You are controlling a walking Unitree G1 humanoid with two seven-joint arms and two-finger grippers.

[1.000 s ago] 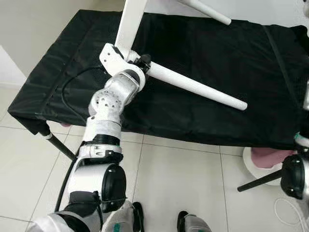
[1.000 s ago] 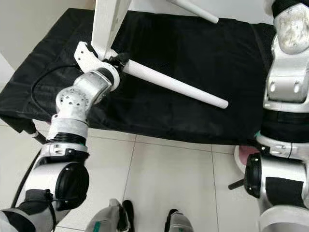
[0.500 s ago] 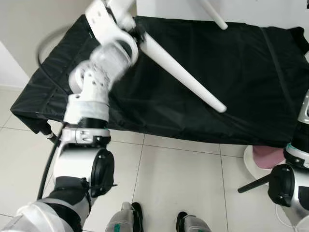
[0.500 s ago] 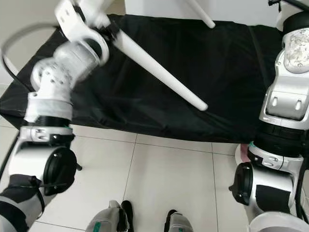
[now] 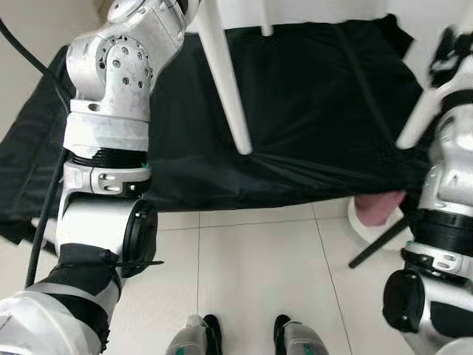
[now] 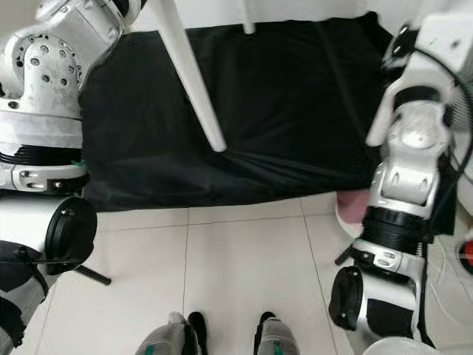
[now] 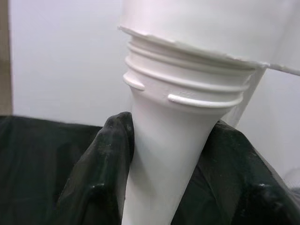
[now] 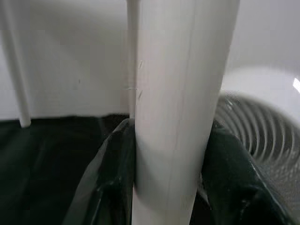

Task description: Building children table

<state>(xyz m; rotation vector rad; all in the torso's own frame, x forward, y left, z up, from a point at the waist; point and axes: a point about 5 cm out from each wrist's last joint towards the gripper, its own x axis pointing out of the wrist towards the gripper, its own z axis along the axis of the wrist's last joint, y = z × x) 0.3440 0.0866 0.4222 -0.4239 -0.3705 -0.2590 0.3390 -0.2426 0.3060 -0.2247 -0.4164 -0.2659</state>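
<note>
Left gripper (image 7: 164,187), arm raised high, is clamped on a white table leg (image 5: 222,81) hanging over the black surface (image 5: 310,111). Right gripper (image 8: 164,187) clamps another leg (image 5: 417,118) at the right.

This looks like a room in a home, plainly fitted. The floor (image 6: 236,251) across the lower half of the frame is pale glossy tile with thin grout lines. A low folding cot-like bed (image 6: 295,111) covered in black fabric spans the middle, one dark metal leg (image 6: 92,275) showing at lower left. Bare white wall (image 5: 310,10) runs along the top edge. A pink-and-white round object (image 5: 369,214) sits on the tiles at right, too hidden to identify.
</note>
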